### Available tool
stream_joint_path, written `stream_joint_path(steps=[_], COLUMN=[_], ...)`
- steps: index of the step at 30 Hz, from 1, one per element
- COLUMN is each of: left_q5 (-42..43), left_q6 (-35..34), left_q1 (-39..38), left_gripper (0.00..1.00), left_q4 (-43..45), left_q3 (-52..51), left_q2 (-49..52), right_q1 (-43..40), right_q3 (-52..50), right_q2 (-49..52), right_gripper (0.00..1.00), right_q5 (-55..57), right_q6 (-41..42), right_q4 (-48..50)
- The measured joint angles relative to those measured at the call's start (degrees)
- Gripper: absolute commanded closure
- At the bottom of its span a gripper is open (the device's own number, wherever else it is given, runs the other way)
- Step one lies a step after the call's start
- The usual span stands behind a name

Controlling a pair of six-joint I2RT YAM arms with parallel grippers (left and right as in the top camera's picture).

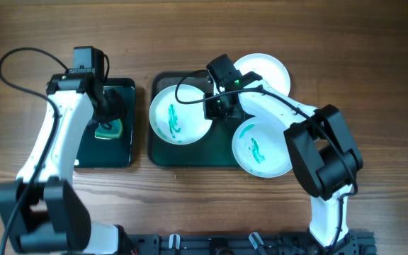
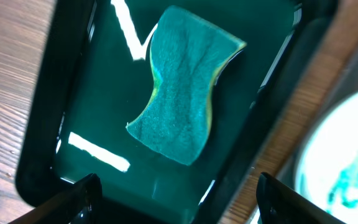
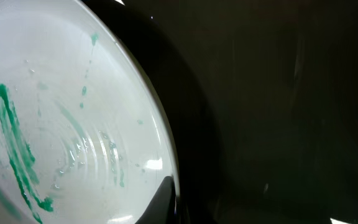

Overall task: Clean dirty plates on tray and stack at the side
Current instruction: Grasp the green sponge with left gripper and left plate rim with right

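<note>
A white plate (image 1: pixel 179 115) smeared with teal marks lies on the left half of the dark green tray (image 1: pixel 211 157). My right gripper (image 1: pixel 217 108) is at this plate's right rim. In the right wrist view one finger (image 3: pixel 165 200) lies over the rim of the plate (image 3: pixel 61 112), closed on it; the other finger is hidden in the dark. A second smeared plate (image 1: pixel 262 147) overhangs the tray's right front corner. A plain white plate (image 1: pixel 266 69) lies at the back right. My left gripper (image 1: pixel 109 112) (image 2: pixel 179 202) is open above a teal sponge (image 2: pixel 182 81).
The sponge (image 1: pixel 108 129) lies in a smaller black tray (image 1: pixel 122 152) to the left of the green tray, also shown in the left wrist view (image 2: pixel 48 112). A strip of bare wood separates the two trays. A black cable loops at the far left.
</note>
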Motion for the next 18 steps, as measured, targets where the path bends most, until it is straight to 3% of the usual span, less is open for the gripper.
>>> stream_joint_path(steps=[10, 11, 13, 14, 18], left_q5=[6.49, 6.73, 7.30, 7.37, 7.80], left_q6=[7.19, 7.78, 9.60, 9.90, 10.71], left_q1=[6.27, 6.27, 6.27, 6.27, 6.27], left_gripper=[0.37, 0.41, 0.88, 0.96, 0.96], left_q4=[9.40, 10.14, 12.37, 12.57, 12.46], left_q3=[0.00, 0.00, 0.00, 0.02, 0.02], left_q2=[12.09, 13.03, 16.26, 17.09, 17.77], right_q1=[0.00, 0.00, 0.00, 0.00, 0.00], right_q3=[0.00, 0.00, 0.00, 0.00, 0.00], right_q2=[0.02, 0.02, 0.02, 0.02, 0.02], right_gripper=[0.96, 0.96, 0.96, 0.96, 0.96], right_q5=[0.04, 0.04, 0.20, 0.22, 0.22], right_q6=[-0.07, -0.07, -0.07, -0.07, -0.07], right_q4=[0.55, 0.61, 0.70, 0.70, 0.74])
